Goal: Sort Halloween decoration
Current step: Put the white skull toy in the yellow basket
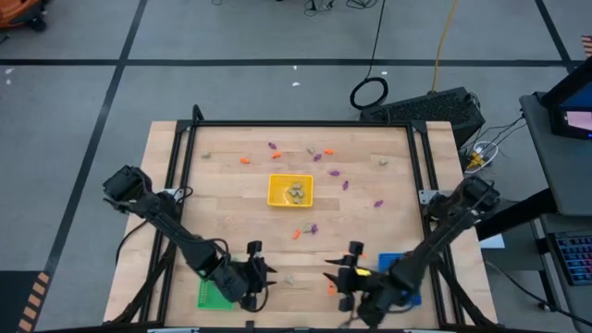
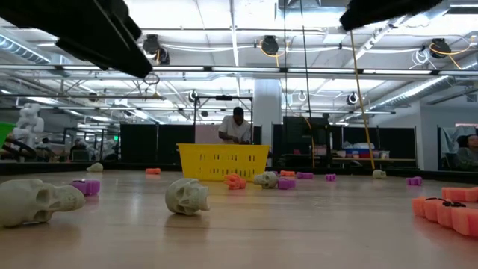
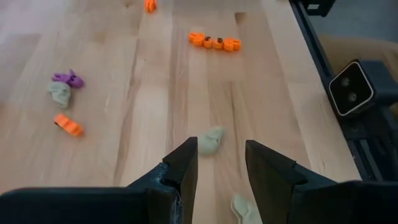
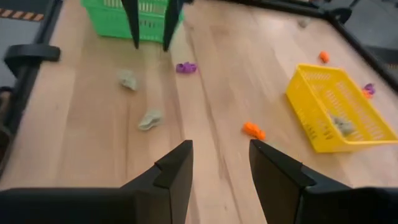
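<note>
Hovering near front table (image 1: 166, 185) edge: left gripper (image 3: 219, 168), right gripper (image 4: 219, 168), jaws parted.

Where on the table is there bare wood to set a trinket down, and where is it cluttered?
Bare wood lies left of the yellow tray, out to the frame's left rail. Crowded: the far strip behind the tray, strewn with purple and orange trinkets, and the patch right of it.

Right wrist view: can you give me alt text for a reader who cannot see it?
The right tool hangs open and empty above a wooden table. A yellow tray holds pale trinkets; an orange trinket lies beside it. Farther off stand a green tray, two pale trinkets and a purple one.
</note>
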Robot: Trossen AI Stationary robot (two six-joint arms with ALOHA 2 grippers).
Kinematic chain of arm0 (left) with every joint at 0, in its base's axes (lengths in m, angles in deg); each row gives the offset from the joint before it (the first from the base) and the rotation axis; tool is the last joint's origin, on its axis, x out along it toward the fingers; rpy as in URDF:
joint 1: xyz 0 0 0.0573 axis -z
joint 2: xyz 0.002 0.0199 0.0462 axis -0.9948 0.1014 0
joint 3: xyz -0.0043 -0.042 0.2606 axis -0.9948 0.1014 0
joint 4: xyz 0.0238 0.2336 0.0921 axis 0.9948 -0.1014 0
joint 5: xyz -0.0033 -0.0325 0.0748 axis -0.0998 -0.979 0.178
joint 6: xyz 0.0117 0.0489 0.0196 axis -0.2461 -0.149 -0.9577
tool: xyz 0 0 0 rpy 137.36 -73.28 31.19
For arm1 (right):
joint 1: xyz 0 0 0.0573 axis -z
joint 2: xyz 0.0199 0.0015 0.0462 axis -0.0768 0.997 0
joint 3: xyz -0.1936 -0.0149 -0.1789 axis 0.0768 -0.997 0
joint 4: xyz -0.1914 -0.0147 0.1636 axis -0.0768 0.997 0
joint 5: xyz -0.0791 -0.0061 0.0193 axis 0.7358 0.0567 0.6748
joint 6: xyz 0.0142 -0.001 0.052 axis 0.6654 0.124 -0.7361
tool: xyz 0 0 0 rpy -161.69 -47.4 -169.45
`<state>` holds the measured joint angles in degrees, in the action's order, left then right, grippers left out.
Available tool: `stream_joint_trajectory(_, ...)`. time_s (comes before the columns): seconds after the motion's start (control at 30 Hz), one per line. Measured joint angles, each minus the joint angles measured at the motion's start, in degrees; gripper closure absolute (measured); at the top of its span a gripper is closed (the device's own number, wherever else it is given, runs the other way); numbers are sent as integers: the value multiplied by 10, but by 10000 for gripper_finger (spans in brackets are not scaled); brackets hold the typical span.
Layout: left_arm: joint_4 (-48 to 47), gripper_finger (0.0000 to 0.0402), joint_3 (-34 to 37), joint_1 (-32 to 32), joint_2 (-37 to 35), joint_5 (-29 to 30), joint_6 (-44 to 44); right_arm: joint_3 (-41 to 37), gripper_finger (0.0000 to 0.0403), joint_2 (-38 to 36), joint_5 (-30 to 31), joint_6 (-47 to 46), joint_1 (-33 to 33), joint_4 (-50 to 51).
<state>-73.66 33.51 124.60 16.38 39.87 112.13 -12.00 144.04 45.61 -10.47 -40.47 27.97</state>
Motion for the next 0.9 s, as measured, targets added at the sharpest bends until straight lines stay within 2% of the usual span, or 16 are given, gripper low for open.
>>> stream_joint_trajectory(0.17,-7,270,0,10,0,28,0,0,257,28,-37,16,66,-37)
stream_joint_trajectory(0.43,-20,270,0,4,0,89,-4,0,257,31,-111,51,152,-3)
stream_joint_trajectory(0.53,-44,270,0,-3,0,114,-3,0,257,9,-102,52,166,61)
stream_joint_trajectory(0.7,-71,270,0,-13,0,136,0,0,257,-42,-61,-12,199,239)
stream_joint_trajectory(0.9,-63,270,0,-32,0,136,0,0,257,-108,-63,-68,297,394)
